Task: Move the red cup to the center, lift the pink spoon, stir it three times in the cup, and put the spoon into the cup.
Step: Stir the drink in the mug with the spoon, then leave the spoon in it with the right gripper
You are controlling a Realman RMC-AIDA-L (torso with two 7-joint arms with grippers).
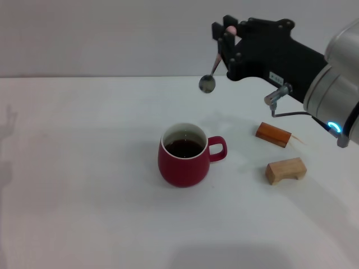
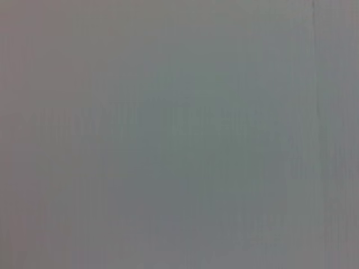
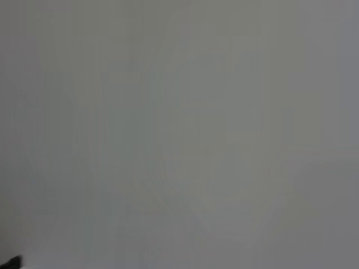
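Squat dark-red ceramic mug (image 1: 184,157) with white inside and dark liquid stands mid-counter, loop handle pointing right. Right hand (image 1: 227,35) — black, raised over the far side of the white counter (image 1: 84,196) — pinches the pale pink handle of a slim silver-bowled spoon (image 1: 212,68), which hangs bowl-down, above and beyond the mug, not touching it. Two wooden blocks right of the mug — reddish-brown (image 1: 274,134) farther, pale one (image 1: 286,170) nearer. Left hand not in view; wrist views show only blank grey.
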